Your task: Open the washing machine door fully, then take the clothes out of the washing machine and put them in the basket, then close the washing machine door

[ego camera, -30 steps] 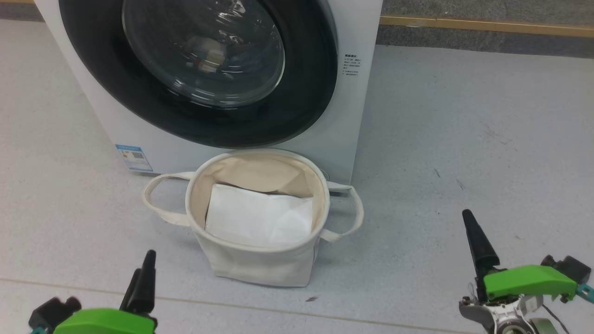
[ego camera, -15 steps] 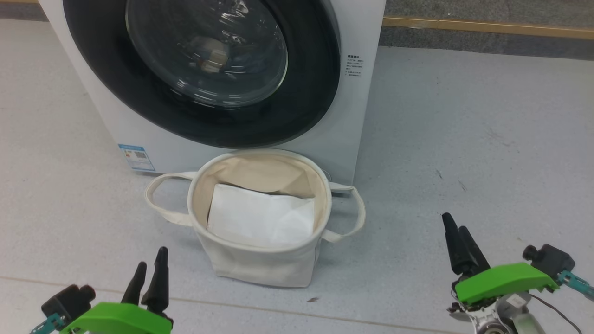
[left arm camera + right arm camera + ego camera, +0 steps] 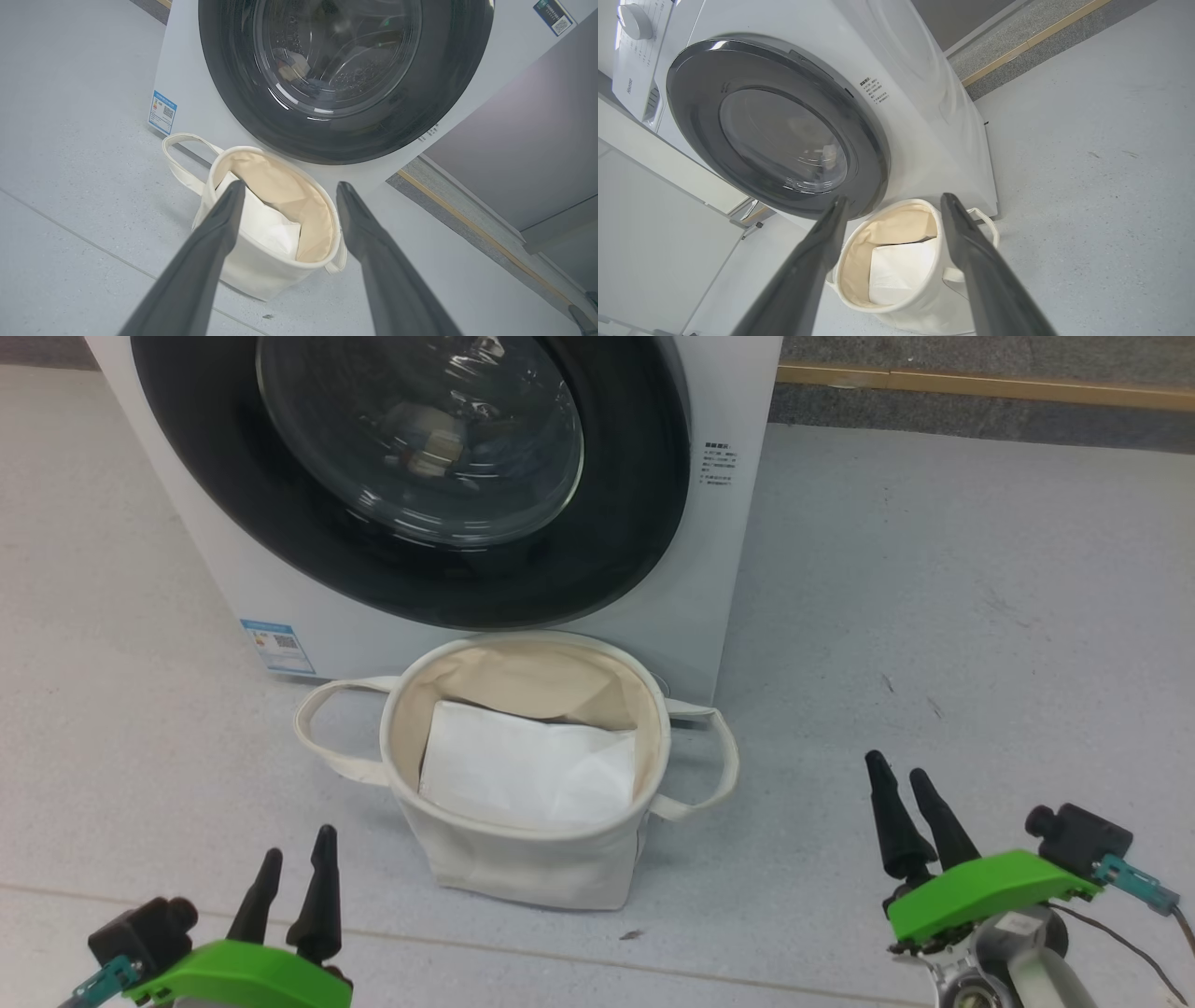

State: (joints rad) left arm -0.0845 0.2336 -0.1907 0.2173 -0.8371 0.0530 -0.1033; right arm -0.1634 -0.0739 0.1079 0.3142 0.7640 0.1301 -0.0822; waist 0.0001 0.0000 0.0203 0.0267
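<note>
Door (image 3: 635,523) shut, basket (image 3: 523,873) at its 6 o'clock, left end effector (image 3: 299,845) at basket's 8 o'clock, right end effector (image 3: 896,767) at 3 o'clock, both clear of it, fingers parted, empty.

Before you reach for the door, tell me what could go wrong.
The door is shut and its black rim looks glossy; the right tool, open, may slip off it.
The soft basket stands close to the washing machine, right under the door; an arm reaching in could tip it.

Washing machine (image 3: 702,581), basket (image 3: 523,870) on grey floor (image 3: 943,579)
</note>
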